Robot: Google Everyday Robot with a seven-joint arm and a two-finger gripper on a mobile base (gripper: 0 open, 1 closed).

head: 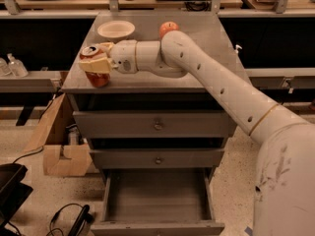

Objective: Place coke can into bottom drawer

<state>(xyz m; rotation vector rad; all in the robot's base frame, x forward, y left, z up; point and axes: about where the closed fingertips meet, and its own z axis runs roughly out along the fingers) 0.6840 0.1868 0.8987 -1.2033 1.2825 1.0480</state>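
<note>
The coke can point(99, 78) is red with a silver top and stands at the front left corner of the grey cabinet top point(211, 48). My gripper point(96, 64) reaches in from the right, and its cream fingers point(93, 65) are closed around the can's middle, hiding the script. The can leans slightly. The bottom drawer point(157, 227) is pulled open below, a shallow grey tray with nothing visible inside. My white arm runs across the cabinet top from the lower right.
A white bowl point(116, 30) and a red apple point(168, 27) sit at the back of the cabinet top. Two knobbed drawers point(157, 125) are shut. A cardboard box point(59, 151) and cables lie on the floor at the left. Bottles point(15, 65) stand on a left shelf.
</note>
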